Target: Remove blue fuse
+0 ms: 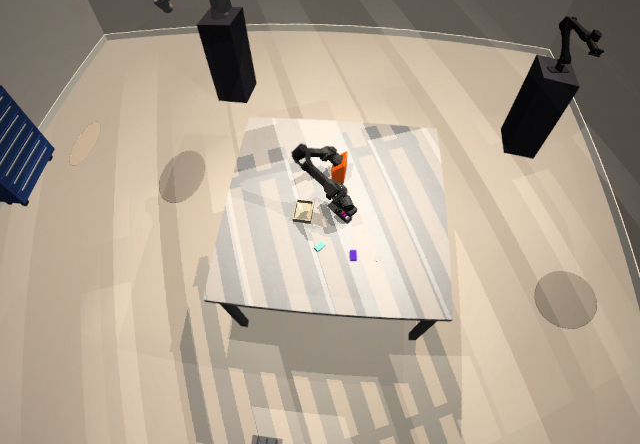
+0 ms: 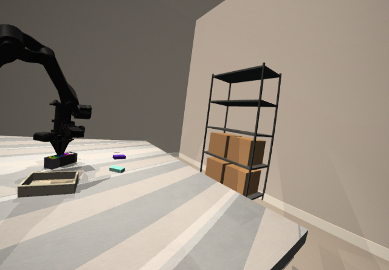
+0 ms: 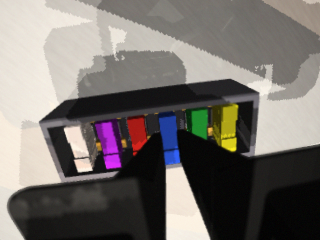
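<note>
The gripper (image 3: 171,145) is pinched on the blue fuse (image 3: 169,136), seated in the block (image 3: 150,97) between red and green. It looks small, stiff, light and slick; grip its top flats.

Fuse block (image 3: 150,102) — matt black plastic look, smooth walls. Blue fuse (image 3: 168,131) — rather matt, opaque plastic. Tray (image 2: 48,182): matt, wood-toned. Gripper (image 3: 171,165) fingers: matt black.
</note>
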Controlling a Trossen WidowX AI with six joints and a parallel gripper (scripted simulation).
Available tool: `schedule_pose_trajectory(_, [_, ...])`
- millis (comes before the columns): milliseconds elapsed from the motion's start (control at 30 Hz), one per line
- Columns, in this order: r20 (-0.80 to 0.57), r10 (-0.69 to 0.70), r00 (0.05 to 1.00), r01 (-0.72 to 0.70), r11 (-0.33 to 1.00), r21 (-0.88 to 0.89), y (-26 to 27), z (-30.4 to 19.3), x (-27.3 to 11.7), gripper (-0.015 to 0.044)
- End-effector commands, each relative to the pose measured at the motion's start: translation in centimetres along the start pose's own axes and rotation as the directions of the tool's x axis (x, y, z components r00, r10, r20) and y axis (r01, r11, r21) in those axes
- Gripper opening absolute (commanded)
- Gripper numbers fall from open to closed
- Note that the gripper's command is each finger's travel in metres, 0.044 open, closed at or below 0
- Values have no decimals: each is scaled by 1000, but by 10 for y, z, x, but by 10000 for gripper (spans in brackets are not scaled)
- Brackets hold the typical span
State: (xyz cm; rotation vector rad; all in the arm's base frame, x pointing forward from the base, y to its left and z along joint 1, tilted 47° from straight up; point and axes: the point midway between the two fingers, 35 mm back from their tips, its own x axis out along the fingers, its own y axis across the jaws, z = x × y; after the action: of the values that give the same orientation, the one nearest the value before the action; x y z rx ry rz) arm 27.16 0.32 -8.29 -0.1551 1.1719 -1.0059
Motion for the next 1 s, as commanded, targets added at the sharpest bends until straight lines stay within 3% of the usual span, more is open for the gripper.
schedule_pose_trajectory(0, [-3,2,1000,-2,1000,4,0,0,-2,0])
schedule_pose_trajectory(967, [-3,2,1000,-2,1000,3,1,0,-16,0])
